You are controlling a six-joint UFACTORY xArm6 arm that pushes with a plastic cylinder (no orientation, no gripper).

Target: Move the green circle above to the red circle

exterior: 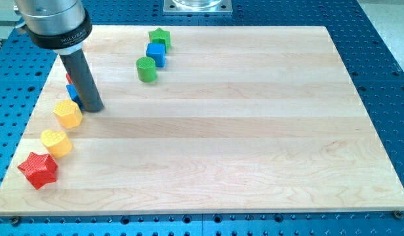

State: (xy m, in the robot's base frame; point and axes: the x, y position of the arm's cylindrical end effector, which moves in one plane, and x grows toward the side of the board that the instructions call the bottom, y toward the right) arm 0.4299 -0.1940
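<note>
The green circle (147, 69) stands on the wooden board (241, 131) at the upper left, just below a blue cube (156, 54) and a green star (159, 37). My tip (92, 109) rests on the board at the view's left, well to the lower left of the green circle and just right of a yellow hexagon (68, 113). A red block (68, 78) and a blue block (72, 92) peek out from behind the rod on its left. Both are mostly hidden and their shapes cannot be made out.
A yellow heart block (56, 142) and a red star (38, 170) lie along the board's left edge below the yellow hexagon. A blue perforated table surrounds the board.
</note>
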